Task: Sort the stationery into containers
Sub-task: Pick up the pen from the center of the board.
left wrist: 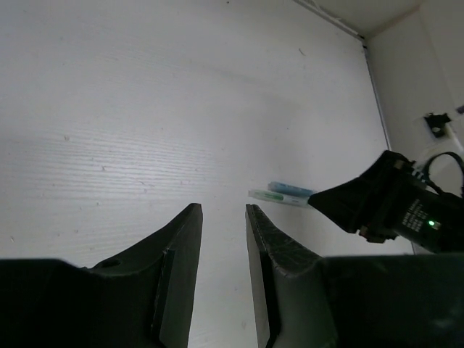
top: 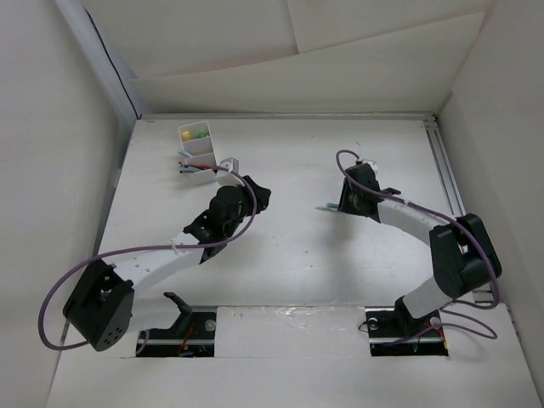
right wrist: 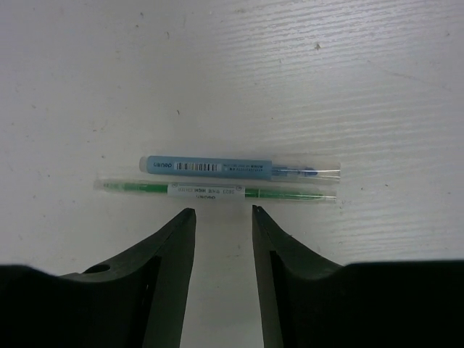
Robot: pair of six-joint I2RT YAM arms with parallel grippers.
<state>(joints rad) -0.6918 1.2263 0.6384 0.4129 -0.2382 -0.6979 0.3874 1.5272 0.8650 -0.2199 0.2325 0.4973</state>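
White box: 3 compartments; yellow and green bits in far one, stored pens in near one. Left gripper: fingers slightly apart, empty, just right of box. Blue pen and green pen: flat on table, side by side, well right of box. Right gripper: fingers apart, empty, also well right of box.

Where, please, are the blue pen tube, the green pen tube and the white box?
blue pen tube [right wrist: 206, 166], right wrist view, on its barcode label.
green pen tube [right wrist: 210, 191], right wrist view, on its white label.
white box [top: 201, 175], top external view, on its near wall.
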